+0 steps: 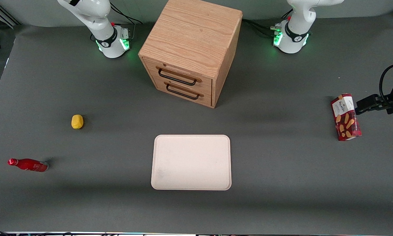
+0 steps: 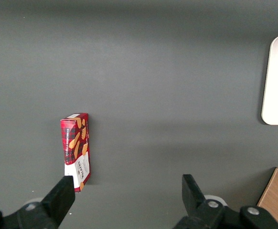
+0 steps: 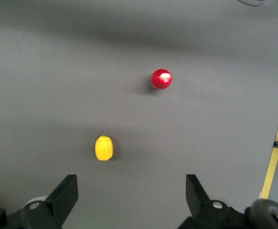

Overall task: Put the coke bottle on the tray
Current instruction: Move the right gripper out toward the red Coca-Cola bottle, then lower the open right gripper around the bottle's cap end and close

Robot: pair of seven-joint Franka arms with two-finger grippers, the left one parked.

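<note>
The task is not begun: the gripper [image 3: 132, 195] hangs high over the table, fingers apart and empty. The coke bottle [image 3: 161, 78] stands well below it, near one yellow lemon [image 3: 104, 147]. The one tray [image 1: 191, 162] is empty, well apart from both.

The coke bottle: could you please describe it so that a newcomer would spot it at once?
Start at the pale tray in front of the wooden drawer cabinet, then look toward the working arm's end of the table. The coke bottle stands there: slim, glossy red, capped, nearer the front camera than the yellow lump. The open claw hangs above both.
</note>
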